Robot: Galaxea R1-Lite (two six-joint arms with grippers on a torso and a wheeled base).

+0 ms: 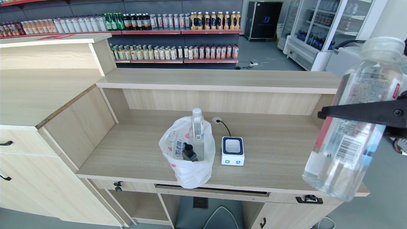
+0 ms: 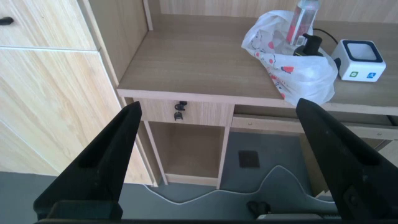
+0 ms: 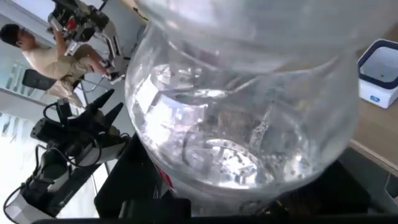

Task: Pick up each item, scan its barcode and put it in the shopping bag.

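Clear plastic water bottle (image 1: 370, 81), clamped in the right gripper (image 1: 357, 115), likely needed its barcode (image 1: 349, 149) faced toward the white square scanner (image 1: 233, 150) left of that gripper.

A: At the right edge the right hand (image 1: 356, 114) is cut off, one finger hidden behind the held bottle (image 1: 346, 152).
B: And the shopping bag (image 1: 187, 173)?
A: Hides the lower half of a second bottle (image 1: 197, 124) and most of a black item (image 1: 189, 152), can't identify it. Both labels too small to read.
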